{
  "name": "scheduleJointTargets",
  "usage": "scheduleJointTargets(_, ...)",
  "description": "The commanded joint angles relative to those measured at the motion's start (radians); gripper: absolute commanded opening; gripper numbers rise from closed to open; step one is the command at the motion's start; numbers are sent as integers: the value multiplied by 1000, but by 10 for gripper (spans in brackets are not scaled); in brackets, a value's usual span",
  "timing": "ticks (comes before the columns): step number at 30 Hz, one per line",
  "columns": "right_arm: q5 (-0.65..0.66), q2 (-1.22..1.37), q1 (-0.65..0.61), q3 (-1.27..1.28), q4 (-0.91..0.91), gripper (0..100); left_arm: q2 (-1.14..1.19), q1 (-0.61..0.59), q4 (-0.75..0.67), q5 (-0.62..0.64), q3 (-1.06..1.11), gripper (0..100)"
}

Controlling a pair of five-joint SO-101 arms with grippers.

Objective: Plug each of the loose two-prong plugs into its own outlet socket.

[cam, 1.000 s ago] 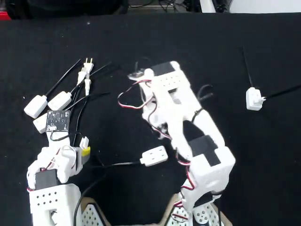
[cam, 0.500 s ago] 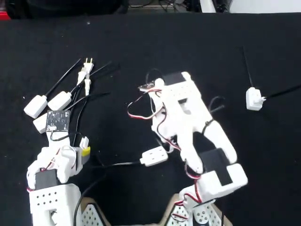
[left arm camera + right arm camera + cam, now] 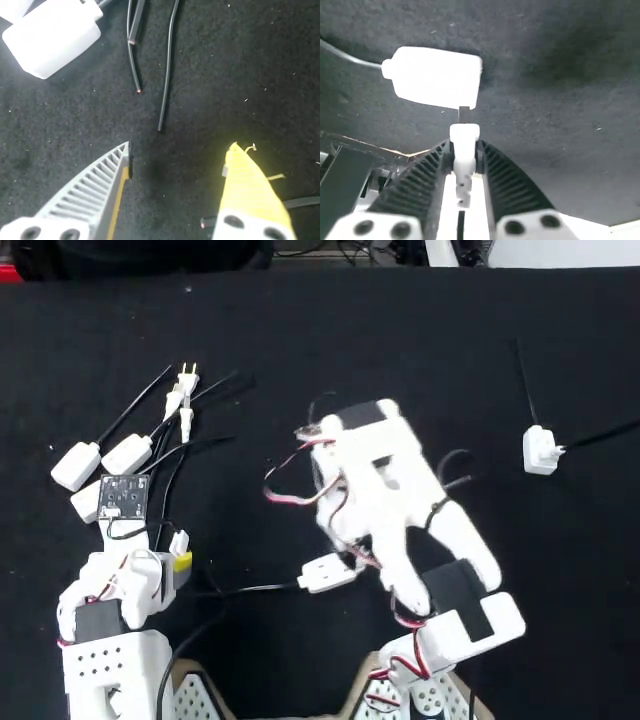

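Observation:
My right gripper (image 3: 464, 146) is shut on a small white two-prong plug (image 3: 464, 134). The plug's metal prong reaches the edge of a white outlet socket (image 3: 436, 77) that lies just past it. From above, that socket (image 3: 327, 573) lies near the front centre, under the folded right arm (image 3: 385, 475). My left gripper (image 3: 180, 150) is open over bare black cloth, with a yellow-taped finger (image 3: 250, 182) on one side. It sits at the front left (image 3: 178, 548). Loose plugs (image 3: 184, 390) lie at the back left, next to several white sockets (image 3: 125, 452).
A white socket block (image 3: 540, 450) with black cables lies at the far right. Black cable ends (image 3: 165, 75) and a white socket (image 3: 50, 35) lie ahead of my left gripper. The table (image 3: 420, 330) has a black cloth over it.
The right arm has drawn back toward the front edge and turned over the front-centre socket, carrying its plug up to it. The left arm has kept still.

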Motion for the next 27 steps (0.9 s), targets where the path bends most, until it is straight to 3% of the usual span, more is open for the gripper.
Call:
scheduleJointTargets(1,-60,-61,-43,2,26,11,-6,-5,-5,6,-5,300)
scheduleJointTargets(9,-152,-53,-43,-4,26,11,-6,-5,-2,5,-5,300)
scheduleJointTargets(19,-158,-53,28,-2,23,13,-6,-5,0,5,-5,300)
scheduleJointTargets(27,-199,-51,-37,-4,28,23,-6,-5,0,3,-5,300)
